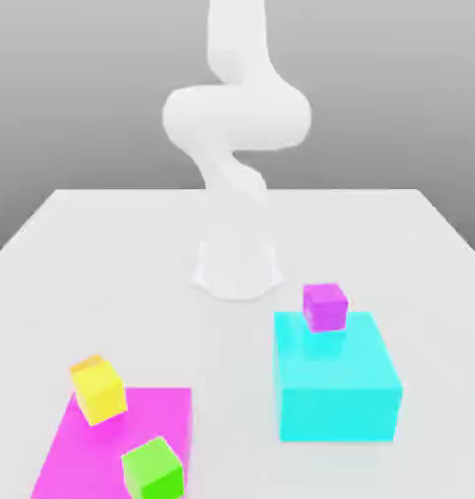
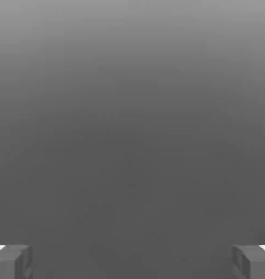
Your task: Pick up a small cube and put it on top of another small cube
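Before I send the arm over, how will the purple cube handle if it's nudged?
The purple cube looks rigid, with flat faces and straight edges, so it would probably slide rather than roll. Its squat, even shape suggests it wouldn't tip easily.

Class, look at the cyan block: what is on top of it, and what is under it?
A purple cube stands at the far edge of the cyan block; what lies underneath is covered.
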`<move>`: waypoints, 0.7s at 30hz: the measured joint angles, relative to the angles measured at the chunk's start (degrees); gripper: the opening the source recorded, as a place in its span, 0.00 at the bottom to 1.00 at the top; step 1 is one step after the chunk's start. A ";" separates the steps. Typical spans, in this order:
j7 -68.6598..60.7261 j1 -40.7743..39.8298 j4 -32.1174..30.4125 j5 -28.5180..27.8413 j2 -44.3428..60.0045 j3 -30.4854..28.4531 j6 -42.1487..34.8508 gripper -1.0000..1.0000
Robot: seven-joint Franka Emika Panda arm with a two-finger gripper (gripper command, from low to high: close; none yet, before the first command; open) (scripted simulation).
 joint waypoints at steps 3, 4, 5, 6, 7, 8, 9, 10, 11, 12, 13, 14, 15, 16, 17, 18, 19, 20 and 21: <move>-7.06 1.00 -2.64 -0.37 4.63 -3.91 2.99 0.50; -9.33 1.37 -3.49 -0.49 6.10 -5.24 3.95 0.50; -11.59 1.74 -4.33 -0.61 7.56 -6.59 4.91 0.50; -13.87 2.08 -5.17 -0.69 9.01 -7.93 5.86 0.50; -16.16 2.41 -6.01 -0.75 10.45 -9.26 6.81 0.50; -18.46 2.74 -6.85 -0.79 11.89 -10.62 7.76 0.50; -20.78 3.07 -7.69 -0.81 13.33 -11.98 8.71 0.50; -23.12 3.37 -8.53 -0.79 14.78 -13.33 9.67 0.50; -25.48 3.67 -9.37 -0.75 16.22 -14.68 10.62 0.50; -27.86 3.96 -10.21 -0.68 17.67 -16.03 11.57 0.50; -30.28 4.23 -11.05 -0.56 19.13 -17.36 12.53 0.50; -32.74 4.45 -11.90 -0.38 20.60 -18.64 13.48 0.50; -35.19 4.73 -12.74 -0.21 22.07 -19.98 14.44 0.50; -37.68 4.97 -13.58 0.01 23.56 -21.28 15.39 0.50; -40.21 5.19 -14.42 0.29 25.05 -22.56 16.35 0.50; -42.79 5.39 -15.26 0.63 26.56 -23.79 17.30 0.50; -45.35 5.57 -16.10 0.95 28.09 -25.01 18.26 0.50; -48.04 5.69 -16.94 1.46 29.63 -26.14 19.21 0.50; -50.78 5.77 -17.78 2.01 31.20 -27.21 20.15 0.50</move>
